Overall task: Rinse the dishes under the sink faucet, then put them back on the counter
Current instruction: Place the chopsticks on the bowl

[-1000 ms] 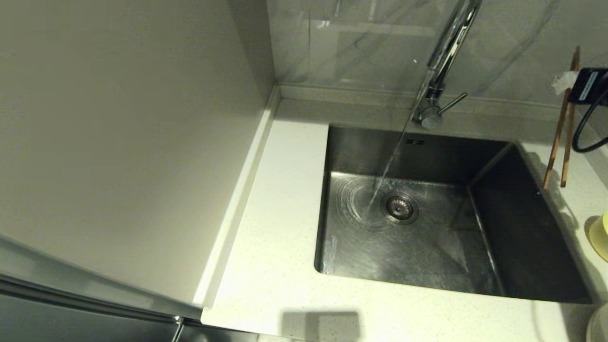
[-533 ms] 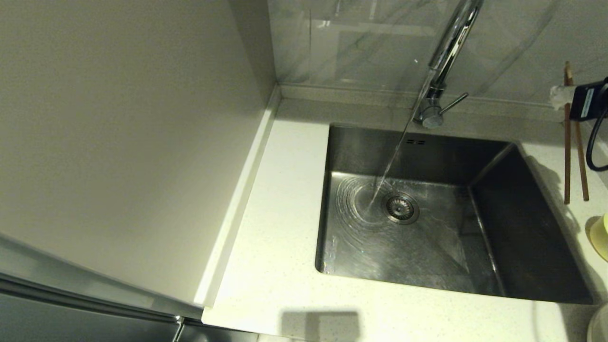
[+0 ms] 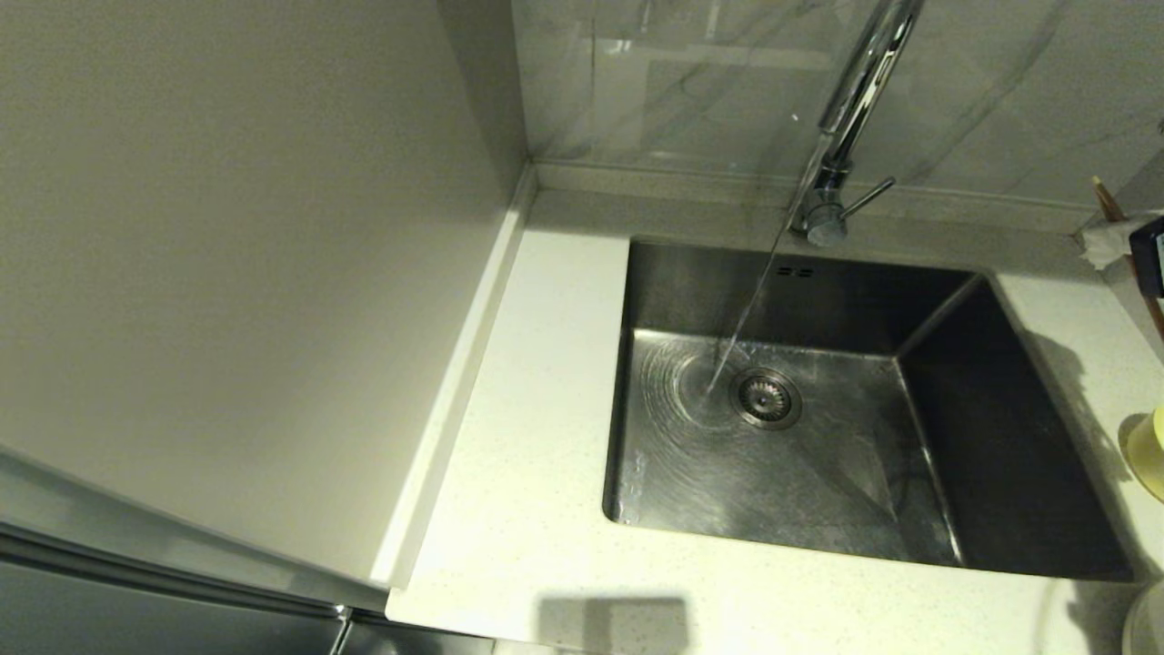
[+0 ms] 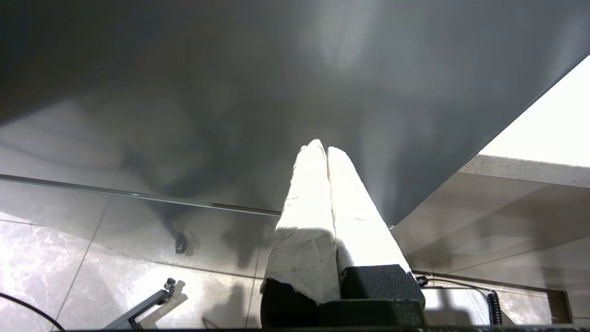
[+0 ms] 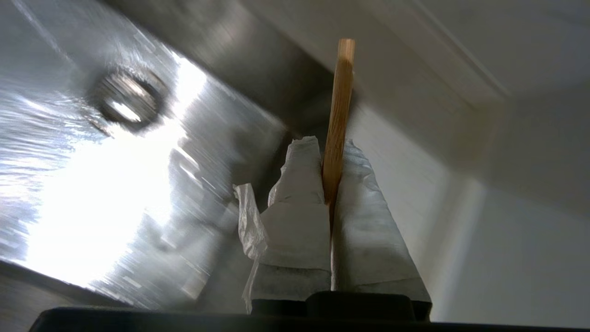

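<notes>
The chopsticks [image 5: 338,115] are pinched between the padded fingers of the right gripper [image 5: 331,157], which is seen at the far right end of the counter [image 3: 546,409], close to the raised back edge and beyond the right rim of the sink [image 3: 1000,437]. In the right wrist view only one brown stick can be told apart; whether both are held cannot be told. In the head view a tip [image 3: 1105,196] and a further length of stick are seen at the picture's edge.

Judged from this, the carrying of the chopsticks back to the counter is in hand. It is done well if the sticks are lowered nearly flat onto the bare counter right of the sink, kept clear of the rim so that neither can roll in, and let go only once they are resting.

The pale yellow-green bowl [image 3: 1150,450] stands at the counter's right edge, near the likely landing place, and should not be knocked. A sliver of the plate [image 3: 1148,628] shows at the front right corner. Water is running from the sink faucet [image 3: 841,136] onto the basin floor beside the drain strainer [image 3: 767,397]; its lever [image 3: 868,196] is not yet turned off.

The left gripper [image 4: 325,154] is parked low beside the cabinet, over the floor, its fingers pressed together on nothing.
</notes>
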Tool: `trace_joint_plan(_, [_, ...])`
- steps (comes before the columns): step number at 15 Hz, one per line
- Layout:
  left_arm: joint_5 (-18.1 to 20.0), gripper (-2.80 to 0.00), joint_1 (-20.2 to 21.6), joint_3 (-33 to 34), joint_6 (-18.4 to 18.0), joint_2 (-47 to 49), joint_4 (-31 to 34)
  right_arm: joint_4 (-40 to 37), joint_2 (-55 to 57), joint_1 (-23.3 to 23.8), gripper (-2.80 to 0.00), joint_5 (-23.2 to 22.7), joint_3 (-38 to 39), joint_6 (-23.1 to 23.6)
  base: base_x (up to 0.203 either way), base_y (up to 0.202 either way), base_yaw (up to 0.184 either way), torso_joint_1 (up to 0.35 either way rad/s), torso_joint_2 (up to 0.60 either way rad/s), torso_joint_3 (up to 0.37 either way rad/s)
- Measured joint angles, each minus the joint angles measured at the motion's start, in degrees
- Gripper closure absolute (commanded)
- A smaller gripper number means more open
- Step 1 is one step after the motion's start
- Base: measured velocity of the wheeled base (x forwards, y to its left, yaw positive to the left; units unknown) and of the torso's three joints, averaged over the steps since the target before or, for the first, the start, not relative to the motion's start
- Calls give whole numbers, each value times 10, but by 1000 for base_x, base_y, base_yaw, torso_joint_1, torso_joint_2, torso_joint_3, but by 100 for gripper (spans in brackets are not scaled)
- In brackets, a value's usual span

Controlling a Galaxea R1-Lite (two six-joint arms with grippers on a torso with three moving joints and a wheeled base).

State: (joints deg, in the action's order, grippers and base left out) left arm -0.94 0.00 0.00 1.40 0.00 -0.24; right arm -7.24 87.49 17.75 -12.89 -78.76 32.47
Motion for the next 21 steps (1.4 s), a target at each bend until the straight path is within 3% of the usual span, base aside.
trace_joint_plan(3, [0,0,0,0,0,0,0,-31,-27,0,0,80,40,84,0,0,0,0,0,0])
trace_joint_plan(6, [0,0,0,0,0,0,0,-116,-66,-1,0,150,73,94,0,0,0,0,0,0])
trace_joint_plan(8, [0,0,0,0,0,0,0,-171,-89,1,0,186,83,89,0,0,0,0,0,0])
trace_joint_plan(11, [0,0,0,0,0,0,0,-221,-118,4,0,201,104,61,0,0,0,0,0,0])
trace_joint_plan(16, [0,0,0,0,0,0,0,-193,-99,22,0,260,131,-7,0,0,0,0,0,0])
trace_joint_plan(21, [0,0,0,0,0,0,0,-156,-35,80,0,262,138,-12,0,0,0,0,0,0])
